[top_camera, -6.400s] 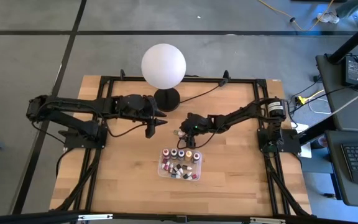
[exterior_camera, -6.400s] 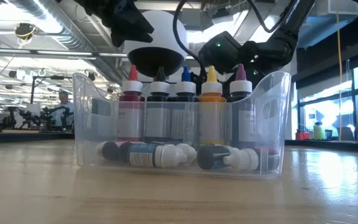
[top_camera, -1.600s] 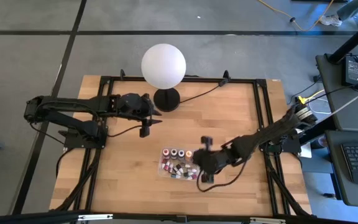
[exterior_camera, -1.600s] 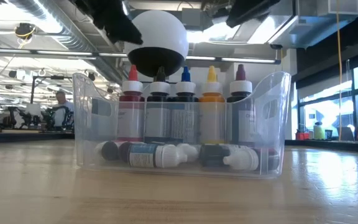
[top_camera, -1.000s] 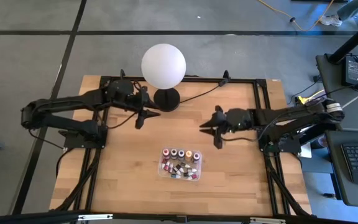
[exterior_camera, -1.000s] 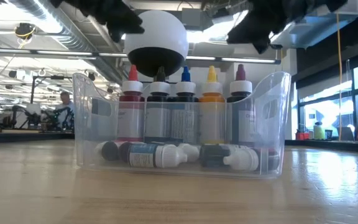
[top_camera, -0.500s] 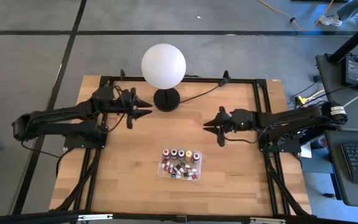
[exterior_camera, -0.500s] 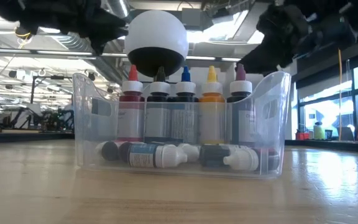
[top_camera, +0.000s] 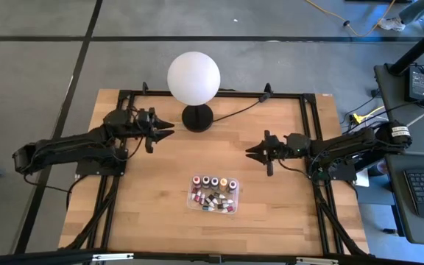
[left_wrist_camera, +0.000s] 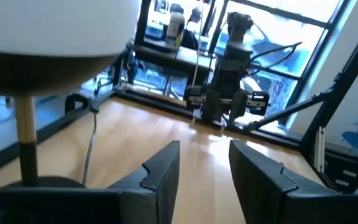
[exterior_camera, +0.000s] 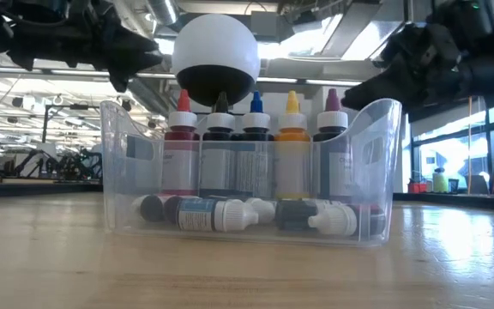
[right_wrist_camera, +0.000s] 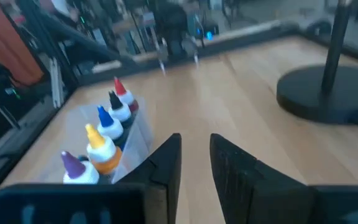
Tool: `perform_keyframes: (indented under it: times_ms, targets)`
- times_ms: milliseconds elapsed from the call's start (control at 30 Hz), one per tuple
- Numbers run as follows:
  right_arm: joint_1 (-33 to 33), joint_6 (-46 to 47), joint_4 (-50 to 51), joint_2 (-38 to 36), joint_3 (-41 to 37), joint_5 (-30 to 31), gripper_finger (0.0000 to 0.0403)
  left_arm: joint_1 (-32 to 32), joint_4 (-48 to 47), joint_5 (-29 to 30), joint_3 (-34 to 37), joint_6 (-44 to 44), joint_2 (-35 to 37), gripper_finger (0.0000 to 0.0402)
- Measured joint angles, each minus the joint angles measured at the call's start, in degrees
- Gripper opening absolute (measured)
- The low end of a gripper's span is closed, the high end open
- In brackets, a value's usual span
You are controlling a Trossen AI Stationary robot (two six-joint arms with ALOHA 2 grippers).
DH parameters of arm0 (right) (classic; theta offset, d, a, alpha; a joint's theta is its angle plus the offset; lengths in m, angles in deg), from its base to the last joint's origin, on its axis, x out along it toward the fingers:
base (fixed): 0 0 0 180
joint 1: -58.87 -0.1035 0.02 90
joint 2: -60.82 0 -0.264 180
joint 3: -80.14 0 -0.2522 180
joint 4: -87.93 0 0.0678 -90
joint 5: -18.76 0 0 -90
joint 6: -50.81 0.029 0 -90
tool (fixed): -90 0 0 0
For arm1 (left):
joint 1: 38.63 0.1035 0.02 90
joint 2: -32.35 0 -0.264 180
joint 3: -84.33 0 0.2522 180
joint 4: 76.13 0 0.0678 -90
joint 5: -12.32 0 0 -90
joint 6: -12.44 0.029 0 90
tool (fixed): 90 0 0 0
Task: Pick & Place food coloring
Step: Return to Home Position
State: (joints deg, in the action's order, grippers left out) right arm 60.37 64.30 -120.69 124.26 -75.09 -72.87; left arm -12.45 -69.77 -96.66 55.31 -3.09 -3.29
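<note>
My left gripper (top_camera: 168, 131) and right gripper (top_camera: 250, 149) both hang empty, fingers slightly parted, above the table (top_camera: 285, 213) and well apart from the clear tray (exterior_camera: 376, 180). The food coloring bottles (top_camera: 213, 193) sit inside it, five upright and the rest lying down. I see none loose on the wood, so I judge the placing done — only parking remains.
</note>
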Motion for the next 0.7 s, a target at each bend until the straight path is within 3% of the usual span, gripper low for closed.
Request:
perform_keyframes:
  times_ms: [233, 700]
  targets:
    - [0.0, 2.9, -18.8, -1.2, -10.3, 0.0, 0.0088, 1.8, 2.7, 0.0, 3.4, -0.7, 4.5, 0.0136]
    - [2.4, -1.7, -17.0, -9.2, -10.7, 0.5, 0.0088, 8.0, 2.8, -3.2, 11.6, -6.4, 17.6, 0.0137]
